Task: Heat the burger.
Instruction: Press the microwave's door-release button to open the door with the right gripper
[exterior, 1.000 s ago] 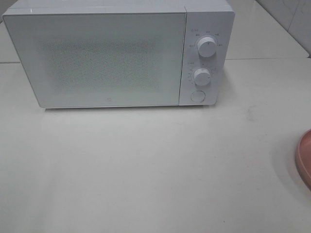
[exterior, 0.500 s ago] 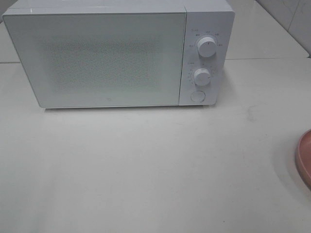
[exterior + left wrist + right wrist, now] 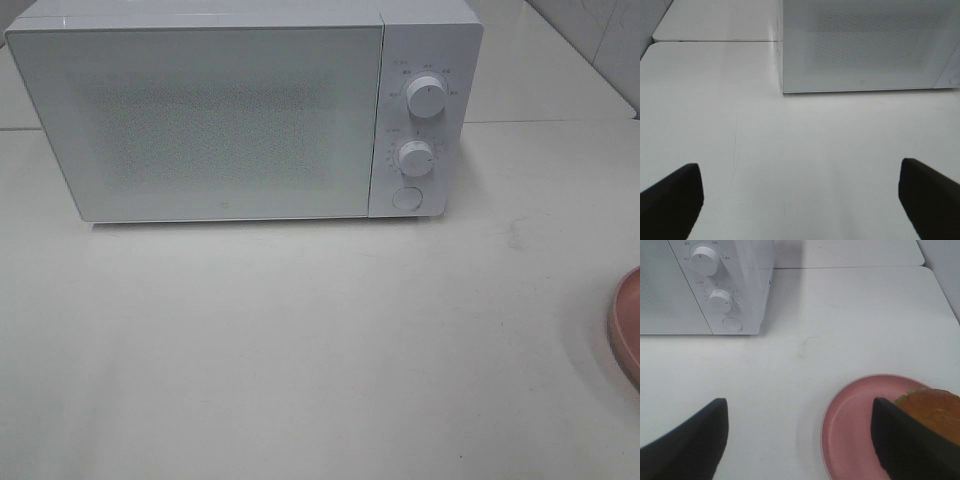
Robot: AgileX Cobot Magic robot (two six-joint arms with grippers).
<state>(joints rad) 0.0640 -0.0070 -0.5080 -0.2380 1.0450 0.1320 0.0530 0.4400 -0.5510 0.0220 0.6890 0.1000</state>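
Right wrist view: the two fingers of my right pincer [image 3: 800, 407] are apart, empty. Grabbing the burger [image 3: 932, 412] too hard may squash it or tip its plate [image 3: 850, 430]

Burger [image 3: 935, 407], brown bun, on pink plate [image 3: 850, 425]

White table [image 3: 300, 350], as you see it from the high camera. Directly on it: a white microwave [image 3: 220, 120], door closed, toward the back; a pink plate [image 3: 626, 322] at the right edge, well apart from the microwave.
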